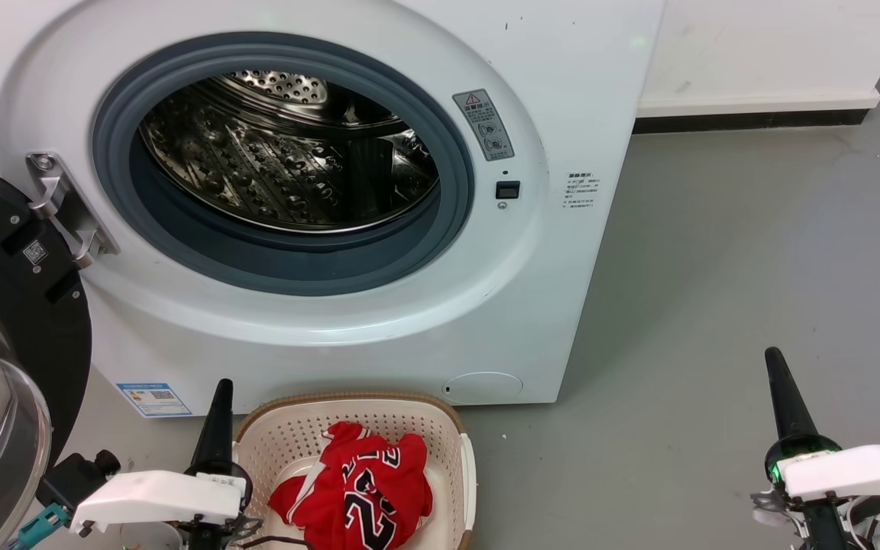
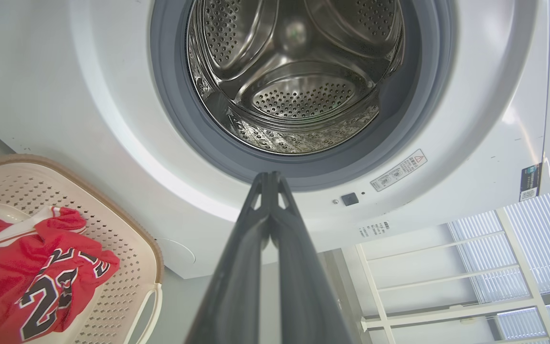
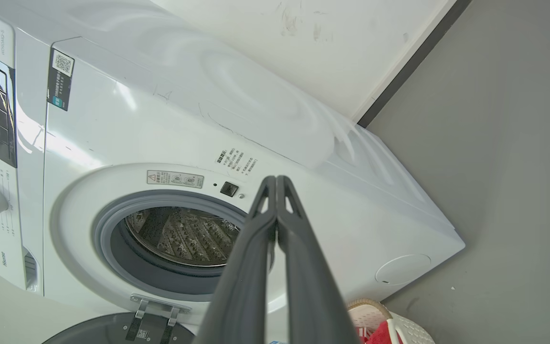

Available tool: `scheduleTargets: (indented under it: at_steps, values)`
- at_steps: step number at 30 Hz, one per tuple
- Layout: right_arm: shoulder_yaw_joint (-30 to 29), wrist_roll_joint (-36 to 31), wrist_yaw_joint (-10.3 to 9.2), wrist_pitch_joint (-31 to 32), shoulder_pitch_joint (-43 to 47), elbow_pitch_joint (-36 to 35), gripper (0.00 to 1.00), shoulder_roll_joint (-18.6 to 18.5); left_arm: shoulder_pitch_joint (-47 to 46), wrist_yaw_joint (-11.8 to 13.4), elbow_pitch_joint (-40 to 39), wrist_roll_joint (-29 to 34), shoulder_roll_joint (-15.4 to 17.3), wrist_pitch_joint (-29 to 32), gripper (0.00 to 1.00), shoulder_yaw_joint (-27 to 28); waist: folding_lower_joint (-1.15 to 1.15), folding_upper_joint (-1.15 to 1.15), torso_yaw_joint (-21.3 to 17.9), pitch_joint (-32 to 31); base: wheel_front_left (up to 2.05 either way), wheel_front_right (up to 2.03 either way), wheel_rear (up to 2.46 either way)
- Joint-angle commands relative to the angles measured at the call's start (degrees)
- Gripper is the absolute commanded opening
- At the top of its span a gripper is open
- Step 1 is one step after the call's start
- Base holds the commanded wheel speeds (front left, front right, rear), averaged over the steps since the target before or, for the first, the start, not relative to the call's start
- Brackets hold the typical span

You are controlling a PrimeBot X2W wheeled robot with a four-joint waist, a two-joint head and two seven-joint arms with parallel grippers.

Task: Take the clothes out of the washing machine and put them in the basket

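Clothes of bright red fabric (image 1: 310, 508), a jersey (image 1: 367, 489) with white-and-black numbers and striped trim uppermost, are lying crumpled in the oval cream plastic basket with perforated sides and a brown woven-look rim (image 1: 287, 424). The basket is sitting on the grey floor (image 1: 715, 267) just in front of the large white front-loading washing machine (image 1: 562, 92). We are seeing the black-framed glass door (image 1: 4, 321) hanging open at our left and the perforated steel drum (image 1: 287, 168) gleaming bare behind its grey rubber ring (image 1: 455, 198), in the head view, and the drum again in the left wrist view. We are judging the unloading done, or nearly so, with at most a check of the drum's hidden lower front remaining. The red fabric is bunching toward the middle of the basket, folded over itself, so we cannot tell whether one garment or two are making it up. Our left gripper (image 1: 222, 388) is hovering just beside the basket's left rim, its two long dark fingers (image 1: 215, 435) pressed together on nothing. Our right gripper (image 1: 774, 357) is hanging well apart over the floor, likewise closed and empty.
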Motion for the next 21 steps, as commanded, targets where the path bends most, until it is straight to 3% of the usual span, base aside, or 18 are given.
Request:
scheduleTargets:
  at_steps: [1, 21]
  values:
    - [-0.1, 1.7, -0.01, 0.4, -1.5, -0.2, 0.0, -0.4, -1.5, -0.5, -0.2, -1.5, 0.3, 0.4, 0.0, 0.4, 0.0, 0.0, 0.0, 0.0, 0.0, 0.0, 0.0]
    - [-0.7, 13.7, -0.02, 3.3, -2.5, 1.7, 0.0, -0.3, -2.7, -1.3, 1.7, -12.8, 0.2, 3.3, 0.0, 1.5, 0.0, 0.0, 0.1, -0.8, 0.0, 0.0, 0.0]
